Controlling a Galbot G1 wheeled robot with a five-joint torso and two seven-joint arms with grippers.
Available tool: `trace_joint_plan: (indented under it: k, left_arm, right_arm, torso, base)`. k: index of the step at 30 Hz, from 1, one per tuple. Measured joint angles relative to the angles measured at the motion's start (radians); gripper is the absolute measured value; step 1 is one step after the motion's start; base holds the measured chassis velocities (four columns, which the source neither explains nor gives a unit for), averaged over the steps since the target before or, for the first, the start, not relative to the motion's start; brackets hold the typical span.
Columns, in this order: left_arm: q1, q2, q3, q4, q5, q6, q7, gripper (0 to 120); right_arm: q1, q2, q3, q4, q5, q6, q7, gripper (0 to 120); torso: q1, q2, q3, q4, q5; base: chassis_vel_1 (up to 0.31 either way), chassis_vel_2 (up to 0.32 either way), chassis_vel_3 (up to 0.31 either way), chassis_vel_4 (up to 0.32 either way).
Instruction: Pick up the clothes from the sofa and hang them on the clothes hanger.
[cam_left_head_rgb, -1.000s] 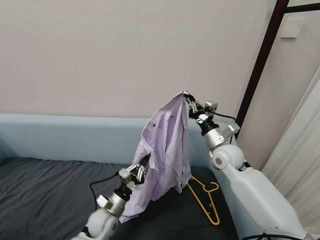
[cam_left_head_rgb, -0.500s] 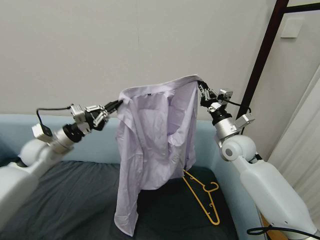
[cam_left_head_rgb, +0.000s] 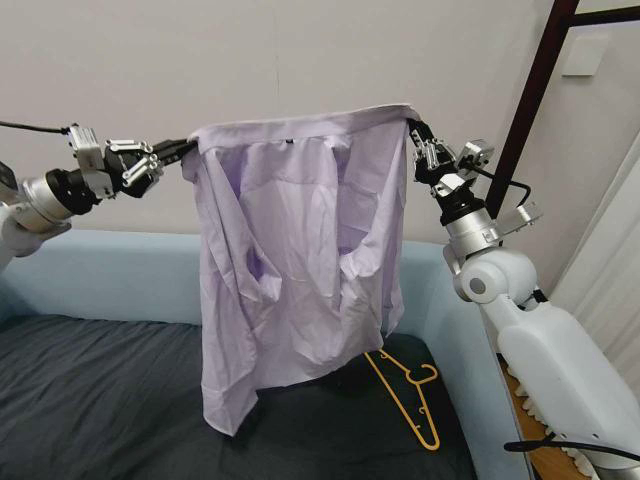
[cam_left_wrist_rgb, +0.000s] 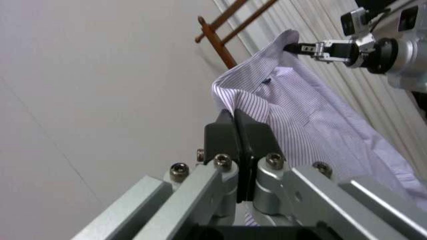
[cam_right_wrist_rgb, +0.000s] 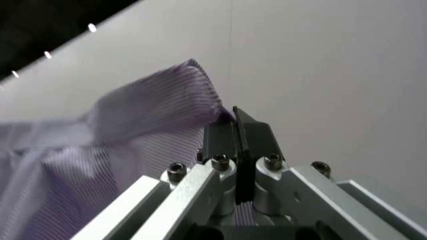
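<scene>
Now that the left gripper (cam_left_head_rgb: 186, 150) has swung up from the sofa (cam_left_head_rgb: 90, 275), it and the right gripper (cam_left_head_rgb: 413, 130), each clamped on an end of the collar, hold the lilac shirt (cam_left_head_rgb: 300, 260) spread wide above the sofa, seemingly ready for the yellow hanger (cam_left_head_rgb: 410, 395) lying on its seat.

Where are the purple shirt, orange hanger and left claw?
purple shirt (cam_left_head_rgb: 300, 260), head view, middle of the hanging cloth.
orange hanger (cam_left_head_rgb: 408, 380), head view, wire near its hook.
left claw (cam_left_head_rgb: 188, 150), head view, tips pinching the shirt's collar.
</scene>
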Motion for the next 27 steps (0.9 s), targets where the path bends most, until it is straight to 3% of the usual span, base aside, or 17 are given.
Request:
trace_joint_plan:
  k: [4, 6, 11, 13, 16, 19, 27]
  left_arm:
    - [0.17, 0.014, -0.031, -0.05, 0.175, 0.015, 0.022, 0]
    - [0.211, 0.009, -0.038, -0.058, 0.208, 0.016, 0.023, 0]
    - [0.396, -0.068, -0.059, -0.074, 0.406, 0.033, 0.016, 0]
    - [0.421, -0.096, -0.057, -0.069, 0.443, 0.035, 0.015, 0]
    - [0.469, -0.212, -0.043, -0.033, 0.547, 0.045, 0.012, 0]
    - [0.483, -0.256, -0.043, -0.015, 0.588, 0.051, 0.011, 0]
    - [0.479, -0.285, -0.041, 0.019, 0.631, 0.064, 0.026, 0]
  right_arm:
    - [-0.162, -0.003, -0.004, 0.028, -0.272, -0.039, 0.048, 0]
    - [-0.196, 0.003, -0.007, 0.029, -0.326, -0.043, 0.058, 0]
    - [-0.372, 0.058, -0.02, -0.041, -0.635, -0.016, 0.115, 0]
    - [-0.403, 0.069, -0.02, -0.054, -0.676, -0.013, 0.127, 0]
    - [-0.5, 0.101, -0.021, -0.094, -0.761, -0.018, 0.174, 0]
    - [-0.524, 0.112, -0.022, -0.127, -0.81, -0.012, 0.179, 0]
    - [-0.552, 0.127, -0.051, -0.179, -0.882, -0.09, 0.194, 0]
  torso:
    - [0.0, 0.0, 0.0, 0.0002, -0.0006]
    - [0.0, 0.0, 0.0, 0.0001, -0.0005]
    - [0.0, 0.0, 0.0, 0.0002, -0.0003]
    - [0.0, 0.0, 0.0, 0.0004, -0.0003]
    - [0.0, 0.0, 0.0, -0.0006, -0.0007]
    - [0.0, 0.0, 0.0, -0.0007, -0.0003]
    - [0.0, 0.0, 0.0, 0.0003, -0.0003]
  base:
    - [0.0, 0.0, 0.0, 0.0]
    - [0.0, 0.0, 0.0, 0.0]
    - [0.0, 0.0, 0.0, 0.0]
    - [0.0, 0.0, 0.0, 0.0]
    - [0.0, 0.0, 0.0, 0.0]
    - [0.0, 0.0, 0.0, 0.0]
    - [0.0, 0.0, 0.0, 0.0]
